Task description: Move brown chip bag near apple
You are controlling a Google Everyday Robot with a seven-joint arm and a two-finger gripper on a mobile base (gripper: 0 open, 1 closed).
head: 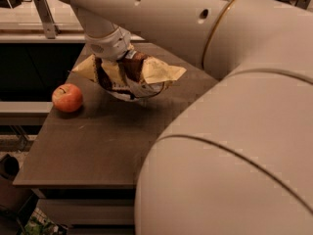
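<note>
Jaws of the gripper (116,73) are opening to let go of the crumpled brown chip bag (160,72) just above the table (93,146), pale edges flaring to both sides. The arm (161,13) reaches across from the upper right, wrist pointing down. The apple (67,97) sits left of the bag, near but apart.

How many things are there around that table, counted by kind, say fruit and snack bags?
Fruit: 1, the round red-orange apple on the dark table.
Snack bags: 1, the crinkled brown and yellow chip bag, being released by the opening end effector above the table.
Total: 2.
</note>
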